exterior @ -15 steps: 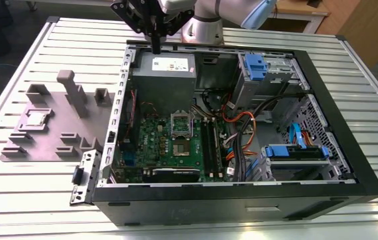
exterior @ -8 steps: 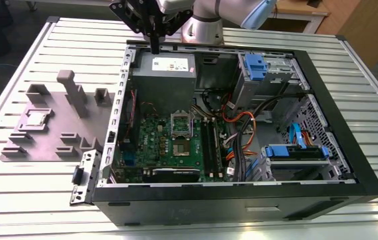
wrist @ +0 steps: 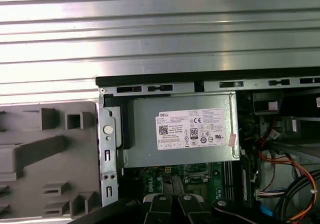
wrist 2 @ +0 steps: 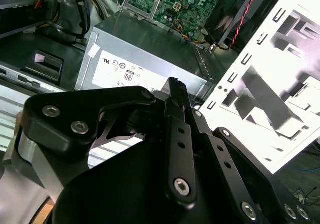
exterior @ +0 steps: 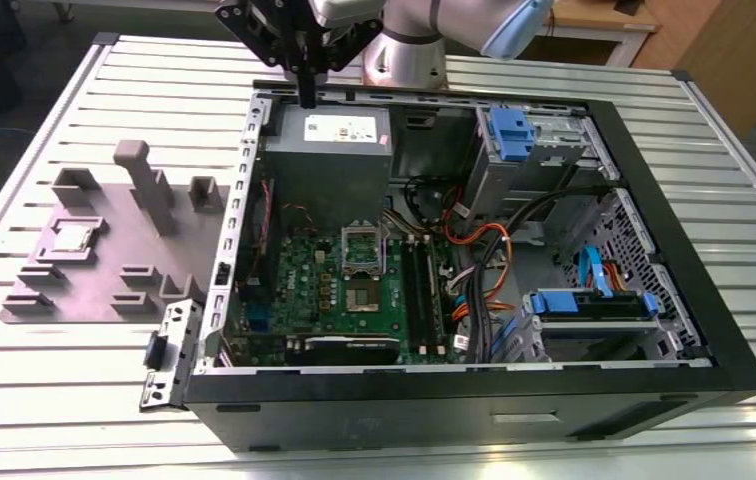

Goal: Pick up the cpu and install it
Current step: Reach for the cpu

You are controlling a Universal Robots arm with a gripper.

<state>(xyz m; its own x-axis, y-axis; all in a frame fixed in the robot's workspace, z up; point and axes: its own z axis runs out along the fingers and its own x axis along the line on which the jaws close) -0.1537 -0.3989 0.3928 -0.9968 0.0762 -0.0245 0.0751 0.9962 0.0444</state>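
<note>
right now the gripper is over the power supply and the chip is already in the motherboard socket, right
No. The chip is not in the socket: the exterior view shows it lying on the grey tray outside the computer case, on the exterior view's left. The gripper is over the power supply.

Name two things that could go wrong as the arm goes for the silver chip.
1. The small flat silver-grey square cpu lies flat on the grey plastic fixture; the tool, over the grey metal power supply box, might slip on so thin a part.
2. The black case's metal wall stands between them; a low sideways pass could strike it.
</note>
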